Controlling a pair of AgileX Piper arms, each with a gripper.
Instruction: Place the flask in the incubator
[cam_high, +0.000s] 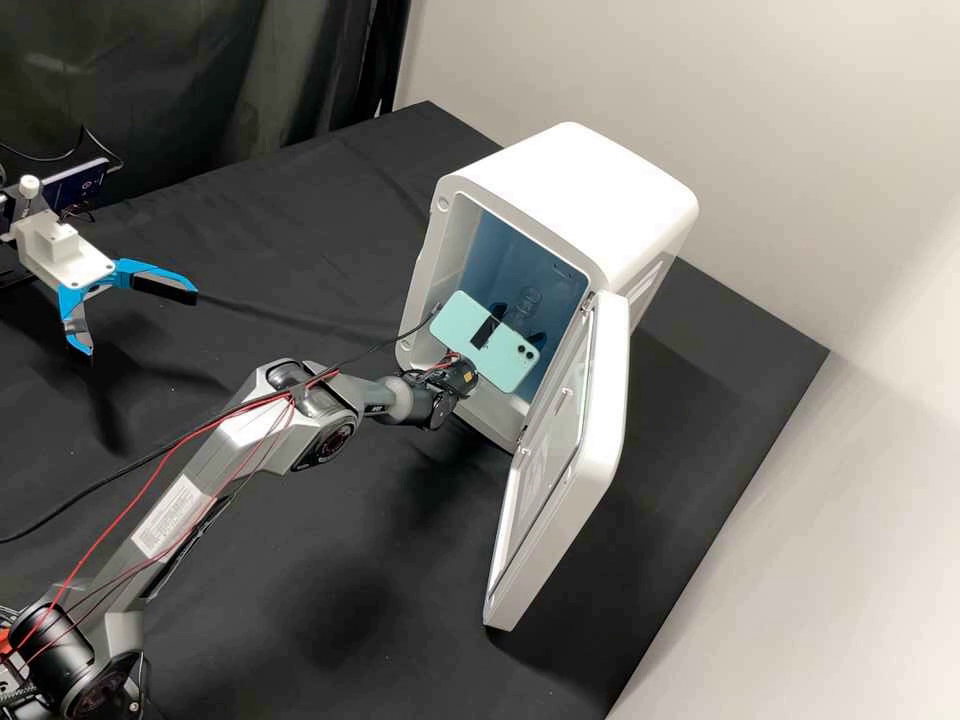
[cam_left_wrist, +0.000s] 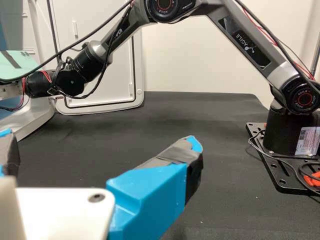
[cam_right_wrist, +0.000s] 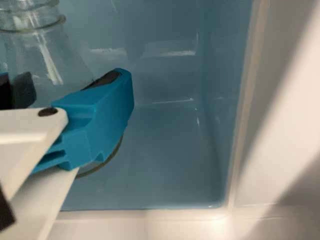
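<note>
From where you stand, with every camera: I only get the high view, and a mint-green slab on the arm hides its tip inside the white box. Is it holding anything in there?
Observer: Yes. The right wrist view shows the right end effector closed on a clear glass flask, gripped from both sides.
Operator: Is the flask standing on anything?
Observer: It appears so: its base seems to sit on the blue floor of the incubator, apart from the side wall.
</note>
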